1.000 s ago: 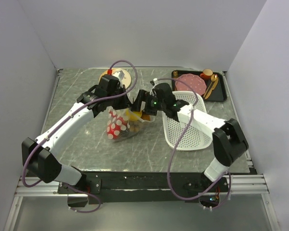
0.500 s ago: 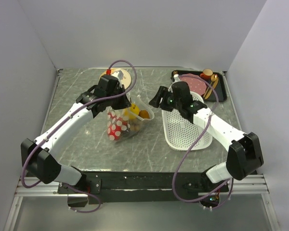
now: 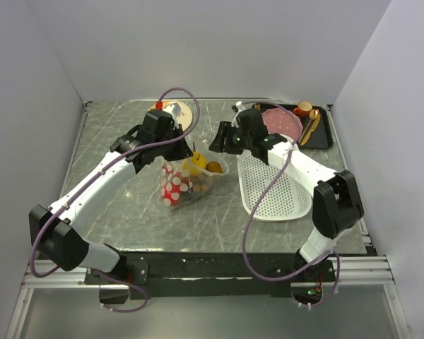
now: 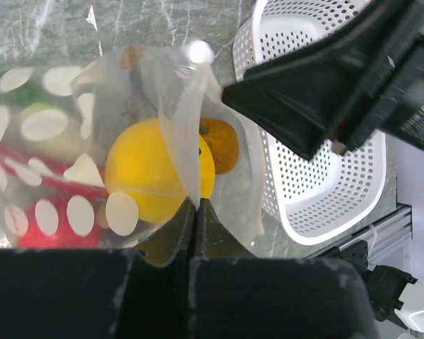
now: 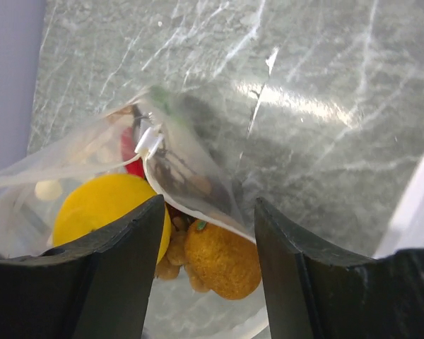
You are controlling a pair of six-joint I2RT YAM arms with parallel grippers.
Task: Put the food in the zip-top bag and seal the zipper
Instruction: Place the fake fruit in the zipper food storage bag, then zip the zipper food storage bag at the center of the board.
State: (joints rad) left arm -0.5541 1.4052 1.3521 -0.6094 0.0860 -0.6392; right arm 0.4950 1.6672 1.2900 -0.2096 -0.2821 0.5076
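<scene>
The zip-top bag, clear with white dots, stands on the table, mouth up. Inside it show the yellow round fruit, a brown-orange oval, red pieces and small brown nuts. My left gripper is shut on the bag's mouth edge and holds it up; the yellow fruit lies just behind that edge. My right gripper is open and empty, above and behind the bag. Its fingers frame the white zipper strip and the oval.
A white perforated basket lies right of the bag, also in the left wrist view. A black tray with a pink plate and utensils sits at the back right. A round wooden disc lies at the back.
My right gripper has pulled out of the bag's mouth, swung right over the basket, then come back to hover behind the bag. The left gripper keeps its hold; the bag stands slightly more upright.
</scene>
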